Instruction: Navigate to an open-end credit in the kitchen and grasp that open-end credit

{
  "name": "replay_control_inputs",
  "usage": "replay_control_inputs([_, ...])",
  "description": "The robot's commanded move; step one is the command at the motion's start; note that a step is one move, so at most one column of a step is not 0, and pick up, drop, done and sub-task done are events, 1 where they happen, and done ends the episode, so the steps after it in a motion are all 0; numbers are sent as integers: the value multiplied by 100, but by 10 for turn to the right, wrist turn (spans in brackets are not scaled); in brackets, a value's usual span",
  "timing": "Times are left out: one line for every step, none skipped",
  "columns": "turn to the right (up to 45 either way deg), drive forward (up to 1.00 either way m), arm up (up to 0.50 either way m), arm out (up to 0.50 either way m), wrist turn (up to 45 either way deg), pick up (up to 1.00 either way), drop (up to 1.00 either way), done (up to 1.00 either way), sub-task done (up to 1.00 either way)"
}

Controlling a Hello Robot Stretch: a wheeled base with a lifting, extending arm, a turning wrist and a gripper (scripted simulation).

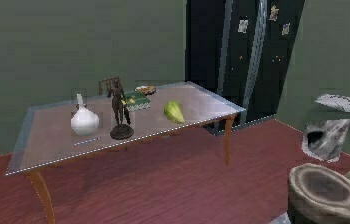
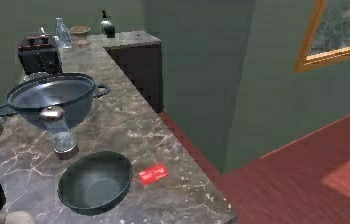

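Gripper state can't be told, and neither can its place relative to the card. Task item: a small red card (image 2: pixel 154 174) lying flat on the marble counter (image 2: pixel 133 120), near the edge facing the red floor and just beside a dark round bowl (image 2: pixel 93 183). Farther along the counter are a metal cup (image 2: pixel 63 141), a big grey pan (image 2: pixel 53 96), a toaster (image 2: pixel 38 55) and a bottle (image 2: pixel 106 22). Forward view: a glass table (image 1: pixel 43 150) carries a white vase (image 1: pixel 84 121), a dark statuette (image 1: pixel 120 108) and a green fruit (image 1: pixel 173 111), with a dark fridge (image 1: pixel 248 50) behind.
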Motion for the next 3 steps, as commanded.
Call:
replay_control_inputs([0,0,50,0,0,0,0,0,0])
replay_control_inputs([0,0,38,0,0,0,0,0,0])
replay_control_inputs([0,0,0,10,0,0,0,0,0])
